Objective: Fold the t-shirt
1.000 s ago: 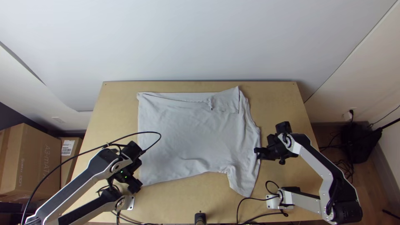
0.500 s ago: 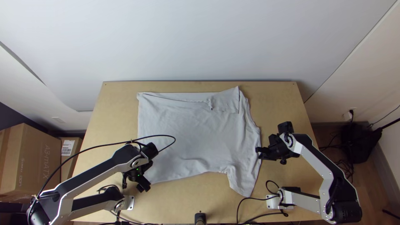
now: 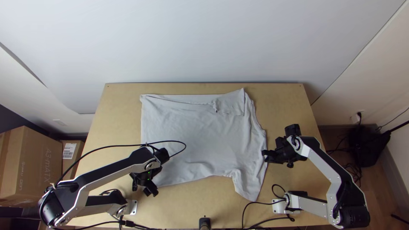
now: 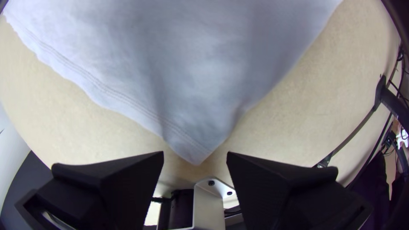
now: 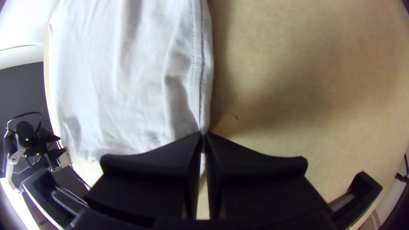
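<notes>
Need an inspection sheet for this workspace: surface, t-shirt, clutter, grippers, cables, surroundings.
Surface: light wooden table, no spill seen.
T-shirt: the light t-shirt lies mostly spread, with some wrinkles; a flap is turned over at the far edge, toward the right, and a sleeve points to the near edge.
Clutter: nothing seen on the cloth; a small black fixture at the table's near edge.
Left gripper: open, near a hem corner, not gripping it.
Right gripper: shut on the t-shirt's right edge.
Cables: a black cable loops above the cloth by the left arm; others lie near the right arm's base.
Surroundings: cardboard boxes left, black bag-like item right.
</notes>
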